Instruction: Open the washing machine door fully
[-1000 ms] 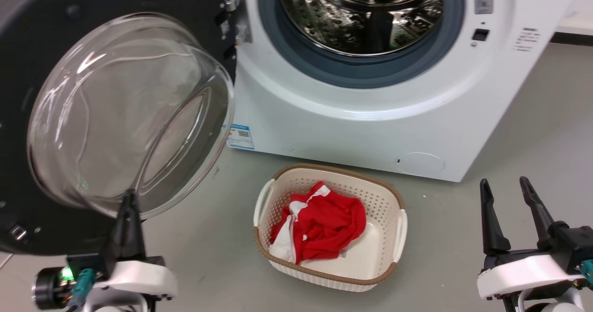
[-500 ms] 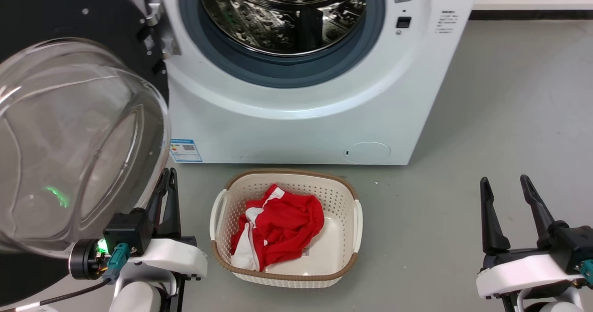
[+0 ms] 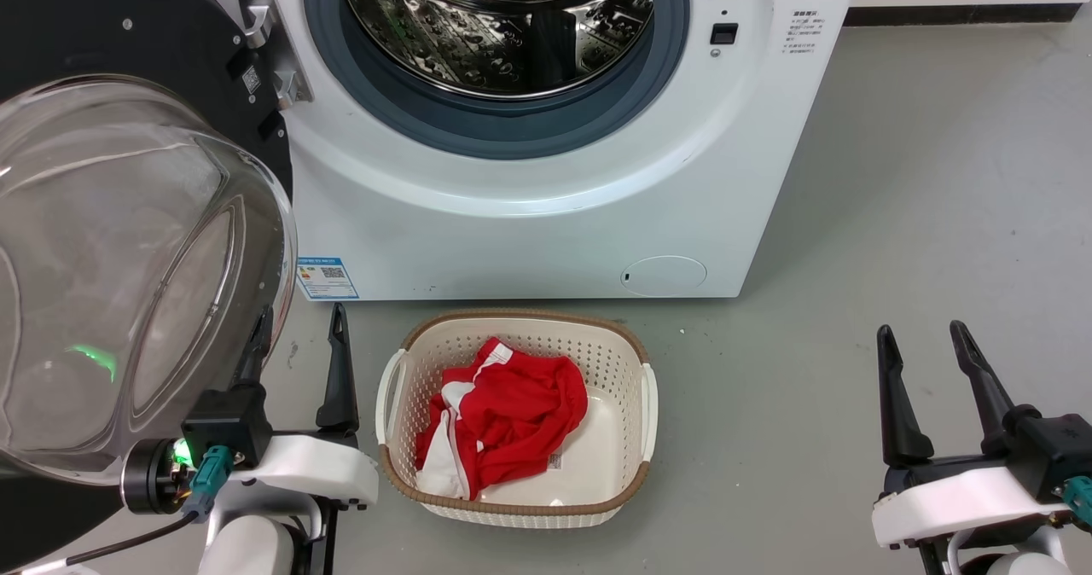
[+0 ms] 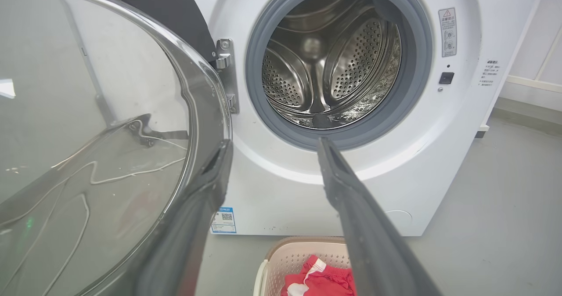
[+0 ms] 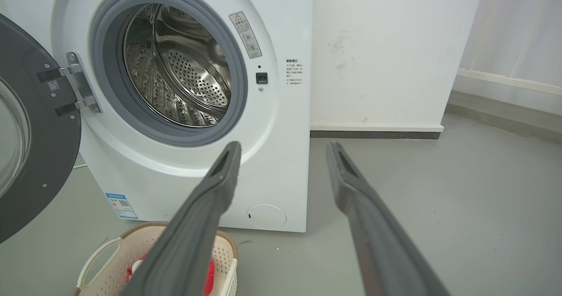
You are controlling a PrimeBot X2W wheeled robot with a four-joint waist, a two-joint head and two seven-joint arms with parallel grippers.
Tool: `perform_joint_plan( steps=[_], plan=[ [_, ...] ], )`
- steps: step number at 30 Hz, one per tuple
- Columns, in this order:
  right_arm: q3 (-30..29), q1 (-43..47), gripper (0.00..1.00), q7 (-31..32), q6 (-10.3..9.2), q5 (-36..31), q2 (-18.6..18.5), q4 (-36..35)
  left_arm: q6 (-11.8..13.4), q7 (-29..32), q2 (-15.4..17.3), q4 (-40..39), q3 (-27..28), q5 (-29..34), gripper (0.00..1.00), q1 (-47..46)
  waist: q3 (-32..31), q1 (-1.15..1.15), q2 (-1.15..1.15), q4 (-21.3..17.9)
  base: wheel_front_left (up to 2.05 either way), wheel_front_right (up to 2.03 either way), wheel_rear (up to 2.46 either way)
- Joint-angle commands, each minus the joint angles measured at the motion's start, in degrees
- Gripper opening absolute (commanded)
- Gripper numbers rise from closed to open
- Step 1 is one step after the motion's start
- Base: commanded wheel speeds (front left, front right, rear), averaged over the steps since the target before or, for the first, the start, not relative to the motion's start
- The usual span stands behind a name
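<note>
We find the washing machine door (image 3: 128, 242) swung out on its hinge (image 3: 264, 46) at nine o'clock in the head view. Its bulging glass bowl faces across towards the open drum (image 3: 503, 20) at twelve o'clock. From the right wrist view the door (image 5: 39, 155) stands well away from the white machine (image 3: 554, 217), so we judge the opening nearly done, with only the last of the swing to its stop perhaps left. The left pincer (image 3: 299, 323) sits at seven o'clock, released and holding nothing. One finger lies along the rim of the bowl (we cannot tell whether it touches or is just beside it), and the other stands clear, towards the basket (image 3: 648, 404). In its own wrist view the left pincer (image 4: 273, 144) has the door (image 4: 96, 133) at nine o'clock. The right pincer (image 3: 920, 329) rests at four o'clock, also released and empty, well apart from everything. To finish well, we would press the flat of the near finger on the black ring rather than the glass, and far from the hinge for leverage. We would follow the door's arc outward, ease off once the hinge resists, and keep the elbow off the basket and its red garment (image 3: 512, 413).
</note>
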Motion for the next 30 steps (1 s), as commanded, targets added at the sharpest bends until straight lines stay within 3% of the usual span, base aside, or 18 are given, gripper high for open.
perform_joint_plan(
  steps=[1,30],
  plan=[
    [0.00,-0.47,1.00,-0.35,-0.04,0.29,0.08,0.08,-0.15,-0.27,-0.15,-0.25,0.21,0.19,1.00,-0.20,-0.03,0.00,0.00,0.01,0.00,0.00,0.00],
    [0.09,-0.96,1.00,-1.03,-0.04,0.71,0.08,1.39,-1.64,-0.22,-1.94,-1.06,3.18,2.05,1.00,0.94,0.13,0.00,0.00,-0.48,0.00,0.00,0.00]
  ],
)
